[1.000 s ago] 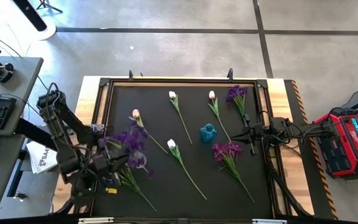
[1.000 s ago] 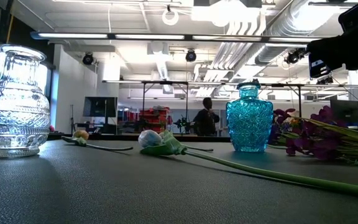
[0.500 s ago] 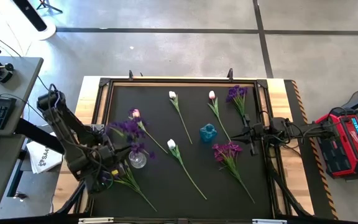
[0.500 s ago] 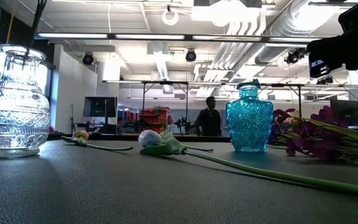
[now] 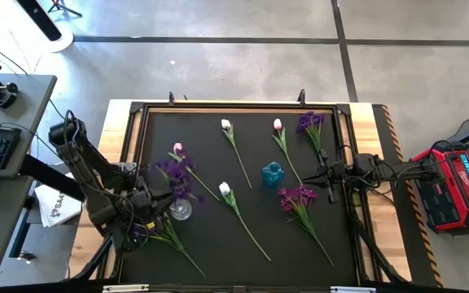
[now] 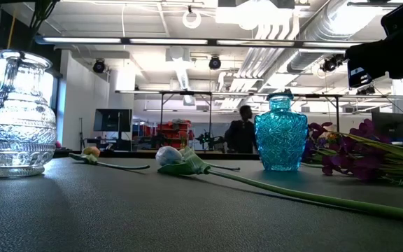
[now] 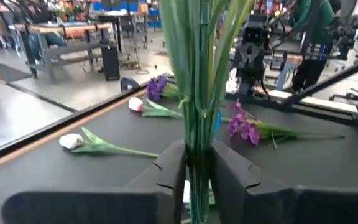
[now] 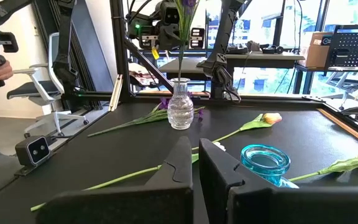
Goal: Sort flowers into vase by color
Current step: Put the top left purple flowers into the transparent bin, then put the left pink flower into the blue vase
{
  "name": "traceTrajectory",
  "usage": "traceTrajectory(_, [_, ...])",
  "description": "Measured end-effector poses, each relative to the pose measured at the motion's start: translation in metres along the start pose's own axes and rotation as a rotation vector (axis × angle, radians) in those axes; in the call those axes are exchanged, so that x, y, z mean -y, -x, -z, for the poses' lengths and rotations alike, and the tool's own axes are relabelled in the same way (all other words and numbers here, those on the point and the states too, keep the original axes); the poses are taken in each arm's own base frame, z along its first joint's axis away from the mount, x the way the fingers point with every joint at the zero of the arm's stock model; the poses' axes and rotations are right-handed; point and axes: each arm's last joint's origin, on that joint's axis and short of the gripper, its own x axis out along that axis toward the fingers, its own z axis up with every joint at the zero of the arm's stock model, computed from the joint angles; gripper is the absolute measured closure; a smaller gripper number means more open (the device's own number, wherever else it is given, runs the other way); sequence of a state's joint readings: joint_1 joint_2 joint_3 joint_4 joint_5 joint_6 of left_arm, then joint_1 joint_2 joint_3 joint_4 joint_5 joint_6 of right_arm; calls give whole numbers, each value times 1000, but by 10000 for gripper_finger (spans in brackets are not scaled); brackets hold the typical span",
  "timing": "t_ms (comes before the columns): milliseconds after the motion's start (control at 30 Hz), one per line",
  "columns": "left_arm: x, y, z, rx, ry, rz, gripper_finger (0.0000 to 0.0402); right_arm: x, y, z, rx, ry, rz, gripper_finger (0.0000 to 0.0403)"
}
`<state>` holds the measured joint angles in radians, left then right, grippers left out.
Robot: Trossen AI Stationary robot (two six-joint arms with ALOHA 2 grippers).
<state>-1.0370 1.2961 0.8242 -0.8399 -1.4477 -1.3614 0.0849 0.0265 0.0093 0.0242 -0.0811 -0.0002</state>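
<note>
Left gripper fingers narrow around purple sprig stem held above clear vase; right gripper fingers closed, empty; sprig looks light, floppy, best gripped low on stem

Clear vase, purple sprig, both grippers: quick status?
Left gripper around purple sprig stem held above clear vase. Right gripper shut, idle near blue vase. Nothing blocking.
</note>
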Motion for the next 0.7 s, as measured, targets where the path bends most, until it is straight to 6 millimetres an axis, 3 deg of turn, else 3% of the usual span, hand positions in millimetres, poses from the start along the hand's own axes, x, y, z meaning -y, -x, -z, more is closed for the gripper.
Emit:
traceTrajectory(433, [1, 3, 5, -185, 50, 44, 230, 0, 0, 0, 0, 0, 0, 402])
traceTrajectory(700, [-9, 13, -8, -329, 129, 131, 191, 0, 0, 0, 0, 0, 0, 402])
